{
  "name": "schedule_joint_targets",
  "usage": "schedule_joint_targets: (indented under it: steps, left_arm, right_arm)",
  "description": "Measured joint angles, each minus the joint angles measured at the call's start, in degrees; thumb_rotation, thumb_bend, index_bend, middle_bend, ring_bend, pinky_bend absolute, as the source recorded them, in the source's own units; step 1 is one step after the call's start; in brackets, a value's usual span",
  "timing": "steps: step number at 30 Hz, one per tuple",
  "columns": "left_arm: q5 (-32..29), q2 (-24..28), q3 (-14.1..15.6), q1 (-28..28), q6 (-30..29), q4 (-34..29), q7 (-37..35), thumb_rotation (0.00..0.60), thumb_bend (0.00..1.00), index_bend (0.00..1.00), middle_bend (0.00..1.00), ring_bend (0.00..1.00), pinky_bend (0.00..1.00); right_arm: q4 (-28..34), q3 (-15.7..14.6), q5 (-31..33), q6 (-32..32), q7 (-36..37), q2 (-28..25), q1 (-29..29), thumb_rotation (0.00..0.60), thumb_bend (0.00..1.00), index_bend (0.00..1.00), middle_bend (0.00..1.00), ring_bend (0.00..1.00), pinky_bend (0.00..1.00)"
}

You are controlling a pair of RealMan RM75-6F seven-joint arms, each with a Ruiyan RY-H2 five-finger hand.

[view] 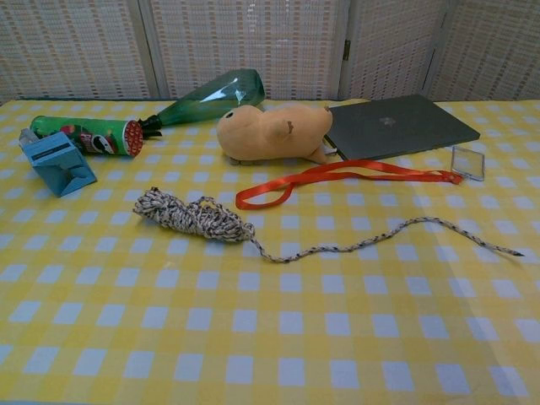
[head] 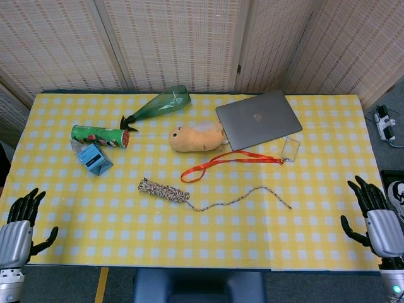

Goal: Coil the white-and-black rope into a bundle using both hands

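Observation:
The white-and-black rope [head: 165, 189] [view: 196, 217] lies on the yellow checked table, its left part bunched into a thick braid. A thin loose tail [head: 249, 196] [view: 396, 233] trails off to the right. My left hand [head: 19, 228] hangs at the table's near left corner, fingers spread, holding nothing. My right hand [head: 375, 219] is at the near right edge, fingers also apart and empty. Both hands are far from the rope. The chest view shows neither hand.
Behind the rope lie an orange lanyard [head: 218, 163] with a clear badge [head: 290, 149], a plush toy [head: 197, 137], a grey laptop [head: 259, 118], a green bottle [head: 161, 105], a green chip can [head: 100, 135] and a blue box [head: 96, 159].

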State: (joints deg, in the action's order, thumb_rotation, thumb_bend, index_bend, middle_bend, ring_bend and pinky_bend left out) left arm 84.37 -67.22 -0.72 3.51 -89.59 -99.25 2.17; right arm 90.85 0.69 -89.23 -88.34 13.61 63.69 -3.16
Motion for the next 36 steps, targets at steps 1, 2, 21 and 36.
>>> schedule_joint_targets:
  steps: [1,2,21,36]
  left_arm:
    - [0.1,0.0,0.0,0.0,0.1,0.1,0.1,0.600,0.39,0.11,0.06,0.00,0.02]
    - [0.2,-0.1,0.1,0.0,0.4,0.1,0.1,0.600,0.39,0.11,0.06,0.00,0.02]
    - [5.8,0.2,-3.8,6.9,4.9,-2.3,7.4,0.600,0.39,0.13,0.07,0.00,0.07]
    - [-4.1,-7.2,-9.9,24.3,27.7,-0.2,20.9,0.600,0.39,0.15,0.10,0.03,0.09]
  right_arm:
    - [0.0,0.0,0.0,0.1,0.0,0.0,0.0,0.600,0.49,0.00,0.00,0.01,0.00]
    - [0.0,-0.1,-0.1,0.3,0.2,0.0,0.0,0.600,0.49,0.00,0.00,0.01,0.00]
    - [1.2,0.2,-1.7,1.4,1.1,-2.1,-0.6,0.600,0.49,0.00,0.00,0.01,0.00]
    - [1.4,0.4,-1.5,2.2,1.3,-2.6,-1.0,0.600,0.49,0.00,0.00,0.01,0.00]
